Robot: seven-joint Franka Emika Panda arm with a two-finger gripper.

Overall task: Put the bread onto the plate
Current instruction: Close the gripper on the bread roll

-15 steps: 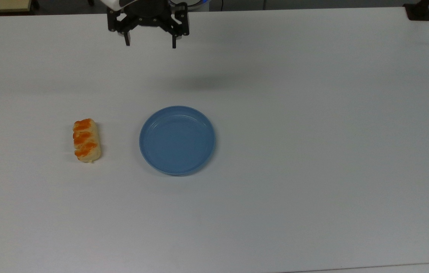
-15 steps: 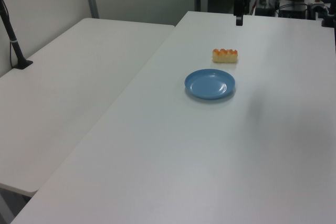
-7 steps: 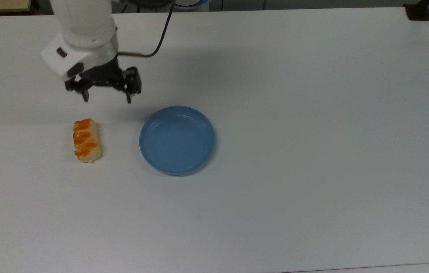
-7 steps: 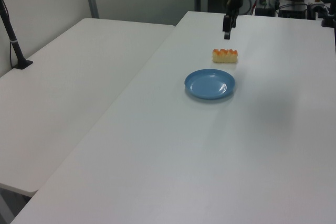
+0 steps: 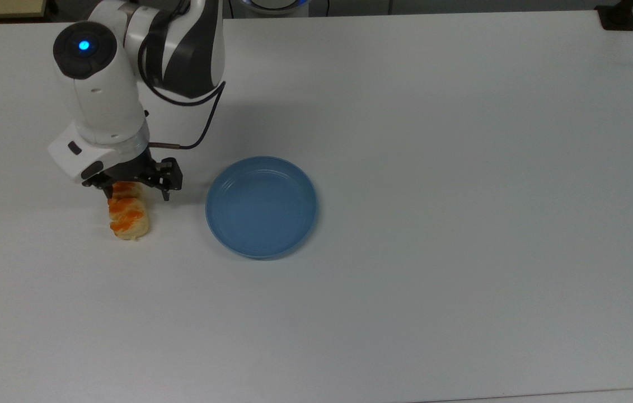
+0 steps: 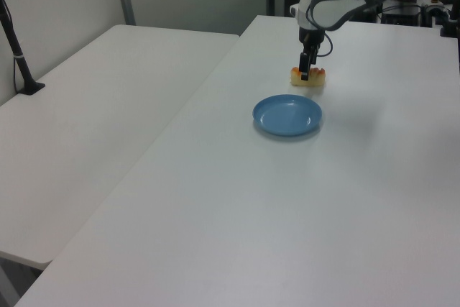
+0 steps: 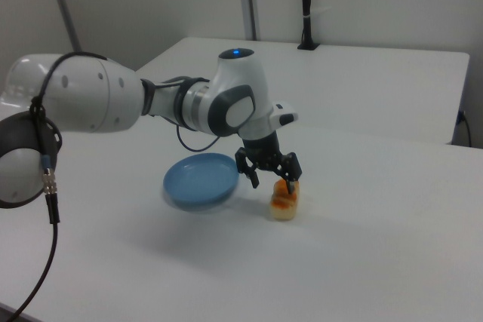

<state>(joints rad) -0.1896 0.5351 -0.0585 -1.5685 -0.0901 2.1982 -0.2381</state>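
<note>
The gripper (image 5: 137, 193) hangs over the far end of the bread (image 5: 128, 217), its two black fingers spread wide apart, one on each side of the roll's width. In the top view the left finger overlaps the bread's upper-left edge, while the right finger stands clear of it on the side toward the plate (image 5: 261, 207). Nothing is held between the fingers, and whether the left one actually touches the crust cannot be told. In the right view the gripper (image 7: 269, 173) sits just above the bread (image 7: 284, 200) and the fingertips reach down about to its top.

The bread lies flat on the white table (image 5: 462, 168), long axis running up and down in the top view, just beside the plate and to the top view's left of it, with a strip of bare table between. In the left view the gripper (image 6: 305, 72) covers part of the bread (image 6: 311, 77), which lies beyond the plate (image 6: 287, 115).

The roll looks light and soft (it may well be a foam or plastic replica, which would be stiffer), with a glazed orange top that could be a little slick. A gentle squeeze across its narrow width, nearer the middle of its length than where the fingers stand now, should carry it level; a grip at the end might let it tip. The plate is empty, shallow and much wider than the roll, so placing it should be forgiving.
</note>
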